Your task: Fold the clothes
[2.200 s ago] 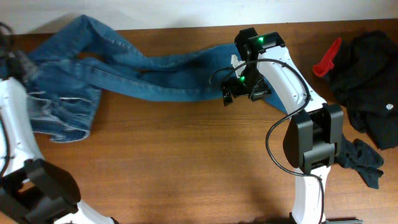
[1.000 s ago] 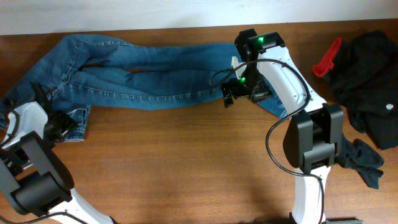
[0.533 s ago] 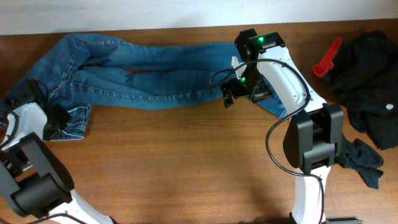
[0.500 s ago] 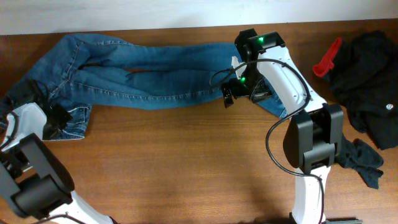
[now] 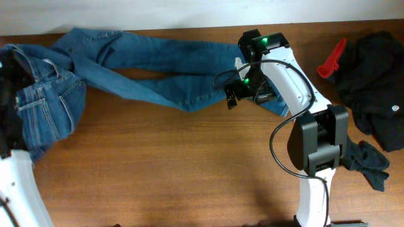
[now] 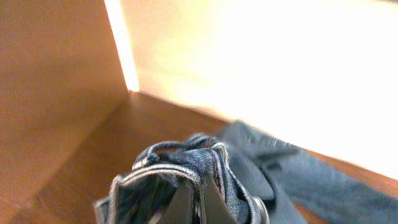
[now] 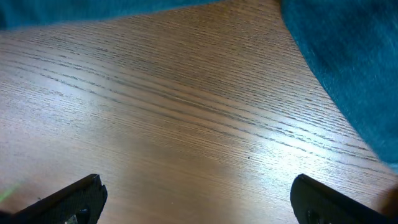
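Observation:
The clothes are blue jeans point(image 5: 158, 75). Their waist part point(image 5: 44, 107) is raised at the table's far left, and the long legs trail right along the back edge to the right arm. My left gripper point(image 6: 200, 204) is shut on the bunched denim waistband point(image 6: 186, 158), which covers most of the fingers. In the overhead view only the white and dark left arm point(image 5: 6, 94) shows at the frame's edge. Just in front of the leg ends, my right gripper point(image 5: 246, 94) stands wide open over bare wood. Nothing lies between its fingers point(image 7: 68, 198), and denim point(image 7: 354, 68) lies off to its upper right.
A red tool point(image 5: 331, 58) and a black garment point(image 5: 377, 79) lie at the back right. Another dark cloth point(image 5: 371, 162) lies near the right arm's base. A pale wall runs behind the table, and a brown panel point(image 6: 56, 81) stands at the left.
My left gripper has shut on the jeans' waist and lifted it up at the far left, pulling the legs into a new lie. The right arm has not moved.

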